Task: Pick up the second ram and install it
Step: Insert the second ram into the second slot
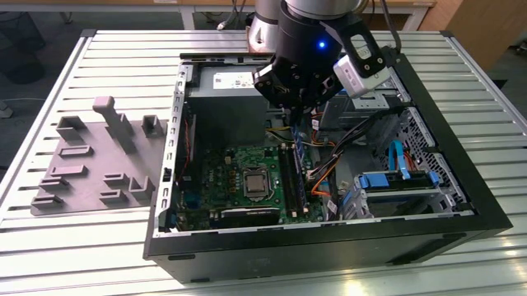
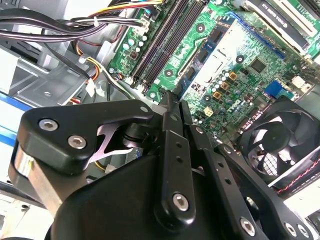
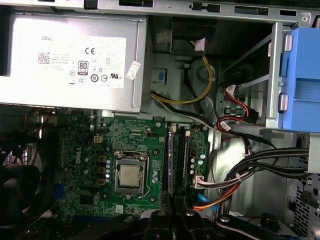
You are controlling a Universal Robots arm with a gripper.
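My gripper [image 1: 298, 114] hangs inside the open computer case, above the far end of the motherboard's black memory slots [image 1: 288, 179]. In both wrist views the fingers [image 2: 172, 150] are pressed together, so the gripper [image 2: 171, 107] [image 3: 174, 216] is shut. A thin dark edge that I take for the second ram [image 3: 174, 201] pokes out between the fingertips, seen end-on and in line with the slots [image 3: 177, 155] [image 2: 162, 45]. It sits above the green motherboard [image 3: 90, 150], apart from the slots. Its flat face shows in the second wrist view.
A silver power supply [image 3: 70, 55] lies beyond the slots. Cable bundles [image 3: 240, 175] and blue drive brackets [image 1: 395, 179] crowd the exterior view's right. The processor socket [image 3: 130, 175] and a black fan [image 2: 280, 145] flank the slots. A grey parts fixture [image 1: 91, 160] stands outside the case.
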